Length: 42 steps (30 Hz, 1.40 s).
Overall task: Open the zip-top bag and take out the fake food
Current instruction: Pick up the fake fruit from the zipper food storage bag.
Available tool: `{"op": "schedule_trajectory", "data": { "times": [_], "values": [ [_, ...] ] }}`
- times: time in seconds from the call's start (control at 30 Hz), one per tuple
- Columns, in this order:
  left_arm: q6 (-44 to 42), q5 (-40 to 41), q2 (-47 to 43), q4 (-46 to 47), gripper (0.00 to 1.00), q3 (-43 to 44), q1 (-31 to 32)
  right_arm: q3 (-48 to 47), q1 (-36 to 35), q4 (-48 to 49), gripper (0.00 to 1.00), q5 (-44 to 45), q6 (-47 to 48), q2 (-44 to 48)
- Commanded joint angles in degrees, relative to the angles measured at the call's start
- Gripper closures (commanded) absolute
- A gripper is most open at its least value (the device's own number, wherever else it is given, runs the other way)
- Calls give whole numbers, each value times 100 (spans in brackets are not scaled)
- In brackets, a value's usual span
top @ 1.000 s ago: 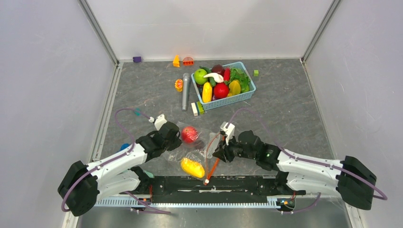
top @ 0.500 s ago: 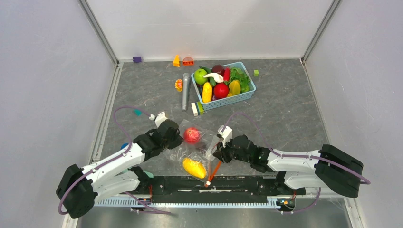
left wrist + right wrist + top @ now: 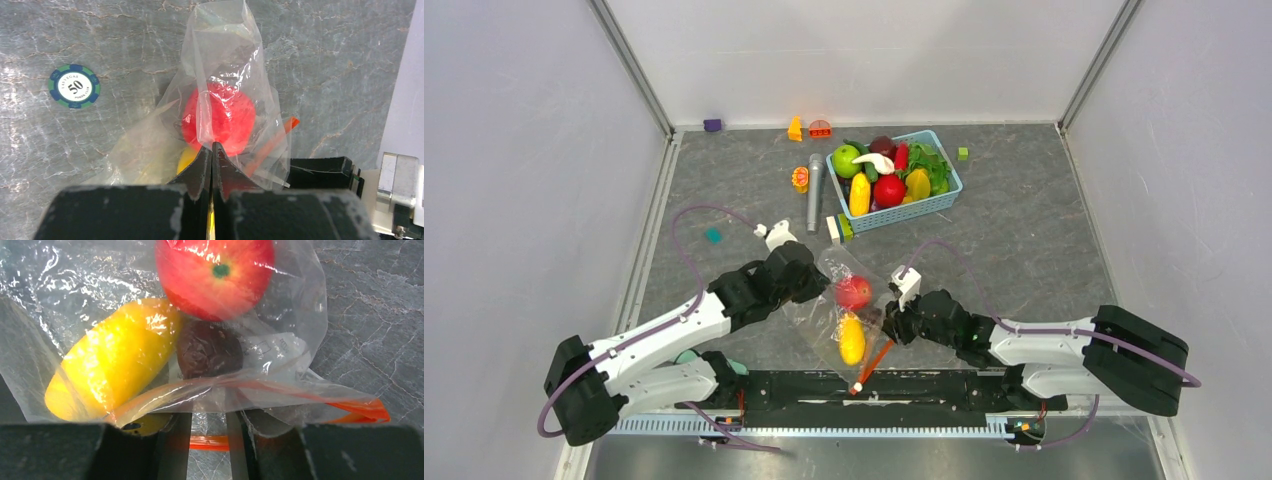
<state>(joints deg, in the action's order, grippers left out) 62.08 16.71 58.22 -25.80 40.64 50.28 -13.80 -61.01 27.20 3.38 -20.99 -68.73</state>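
Observation:
The zip-top bag (image 3: 829, 300) hangs tilted between both grippers, clear and crinkly, with its orange zip strip (image 3: 872, 362) at the near end. My left gripper (image 3: 812, 283) is shut on the film at the bag's far end, just left of the red fruit (image 3: 220, 120). The fake food lies inside: a red fruit (image 3: 215, 275), a yellow piece (image 3: 115, 355) and a dark maroon piece (image 3: 210, 352). My right gripper (image 3: 207, 415) sits at the bag's mouth with its jaws a little apart. One lip of film lies over the fingertips (image 3: 176, 421). The zip strip (image 3: 207, 442) crosses behind the gap.
A light-blue basket (image 3: 947, 203) full of toy produce stands at the back right. A grey cylinder (image 3: 814, 190) and small toys lie left of it. A poker chip (image 3: 74, 86) rests on the table to the left. The black base bar (image 3: 944, 385) runs along the near edge.
The left gripper has moved right and away, carrying the bag's far end up. The red and yellow pieces have slid toward the right gripper, which came down.

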Motion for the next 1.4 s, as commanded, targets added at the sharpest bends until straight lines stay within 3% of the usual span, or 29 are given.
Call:
{"op": "schedule_trajectory", "data": {
  "times": [0.0, 0.2, 0.37, 0.83, 1.37],
  "values": [
    [-110, 322, -126, -128, 98, -38, 21, 128, -17, 425, 63, 103, -106, 157],
    [-31, 550, -124, -218, 98, -342, 25, 221, -18, 326, 52, -55, -152, 437],
    [60, 553, -104, -129, 98, -635, 26, 250, -16, 359, 52, -319, -340, 401],
    [126, 614, 26, 105, 98, -1190, 21, 350, -310, 440, 73, -503, -1209, 272],
    [23, 427, 701, 726, 98, -1484, 42, -60, -526, 1083, 74, -564, -1837, -692]
  ]
}}
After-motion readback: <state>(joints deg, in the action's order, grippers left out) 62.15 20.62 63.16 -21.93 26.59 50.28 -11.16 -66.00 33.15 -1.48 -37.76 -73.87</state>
